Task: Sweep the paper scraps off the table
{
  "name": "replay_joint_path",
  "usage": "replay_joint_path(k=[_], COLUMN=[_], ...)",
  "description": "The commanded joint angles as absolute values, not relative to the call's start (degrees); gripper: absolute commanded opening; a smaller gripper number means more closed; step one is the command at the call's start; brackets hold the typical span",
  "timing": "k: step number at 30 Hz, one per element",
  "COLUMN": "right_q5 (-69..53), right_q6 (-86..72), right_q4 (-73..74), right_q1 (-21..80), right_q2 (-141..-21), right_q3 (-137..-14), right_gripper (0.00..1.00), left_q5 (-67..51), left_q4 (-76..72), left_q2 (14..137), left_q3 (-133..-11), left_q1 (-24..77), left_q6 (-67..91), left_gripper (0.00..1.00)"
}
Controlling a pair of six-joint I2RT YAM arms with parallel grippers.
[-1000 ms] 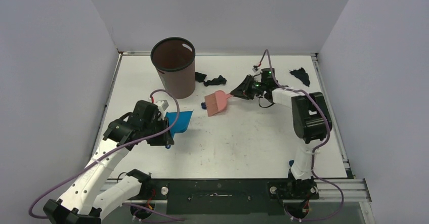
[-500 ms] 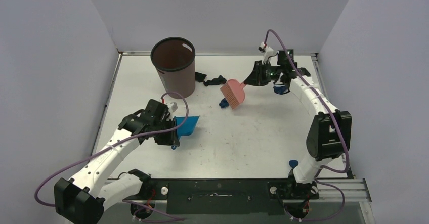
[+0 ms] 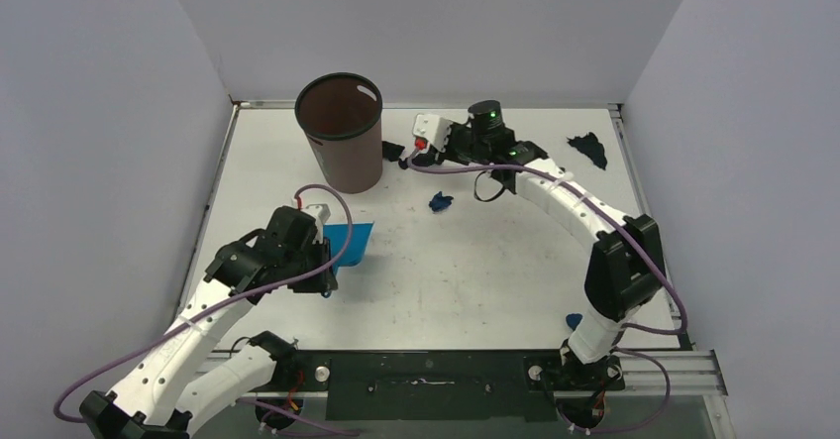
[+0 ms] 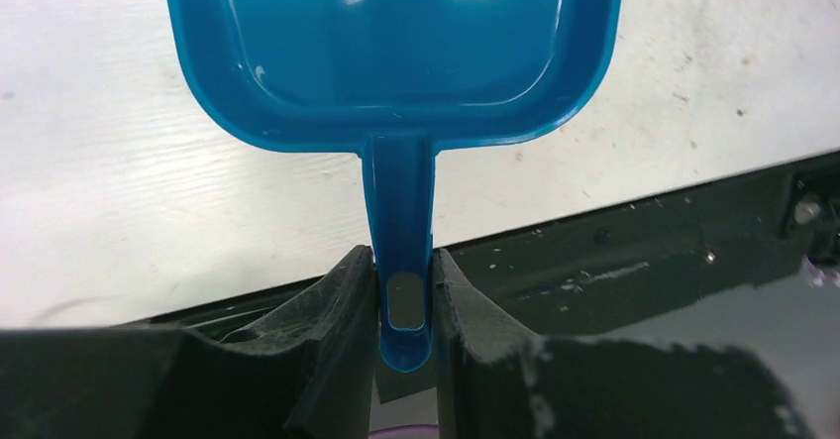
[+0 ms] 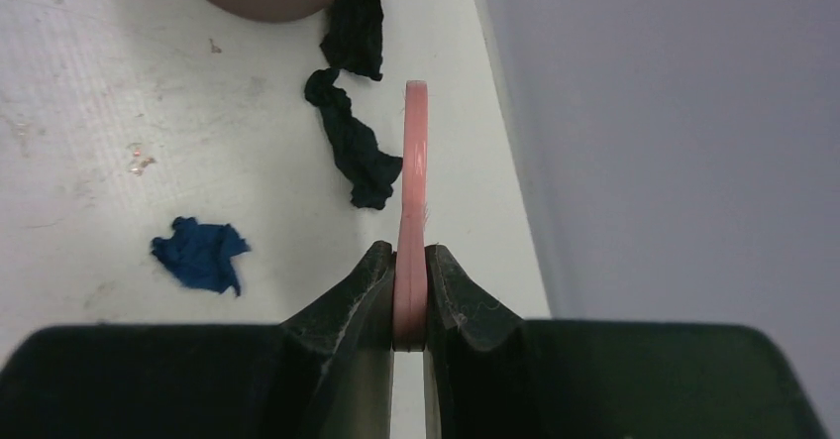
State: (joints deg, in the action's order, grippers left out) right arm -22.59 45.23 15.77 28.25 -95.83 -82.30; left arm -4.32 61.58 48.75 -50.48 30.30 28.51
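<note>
Several paper scraps (image 3: 439, 201) lie on the table (image 3: 475, 280): black ones beside the brown bin (image 3: 347, 162), a blue one mid-table; right gripper (image 5: 409, 253) pinches the pink brush (image 5: 413, 142) tight; left gripper (image 4: 403, 261) clamps the dustpan (image 4: 396, 43) handle, well apart from them; a hard flick could scatter scraps past it; no writing readable.

my left arm (image 3: 178, 335) and right arm (image 3: 567, 203) were white tubes with bulky black joints. a purple cable (image 3: 319, 187) looped along each. a green light (image 3: 487, 118) glowed up at one o'clock. my fingers (image 4: 332, 360) were black, wedge-shaped.
</note>
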Motion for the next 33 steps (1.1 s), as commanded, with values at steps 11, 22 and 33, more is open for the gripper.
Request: replay_joint_path(k=[11, 22, 33], right_q5=[-9.29, -8.62, -9.45], right_q6=[72.13, 72.96, 75.89], right_q4=[-10.85, -12.54, -6.41], right_q1=[33.16, 38.97, 44.39], right_q2=[-113.04, -118.71, -121.04], right_q3=[-86.69, -90.60, -93.95], right_gripper=[0.05, 0.05, 0.05], left_q5=[13.71, 10.27, 8.14], left_q4=[71.45, 70.61, 70.09], left_q2=[44.06, 44.15, 43.76], left_q3=[-55.69, -54.73, -54.01], left_q1=[30.22, 30.23, 30.28], left_q6=[31.36, 30.15, 29.53], left_gripper=[0.00, 0.00, 0.00])
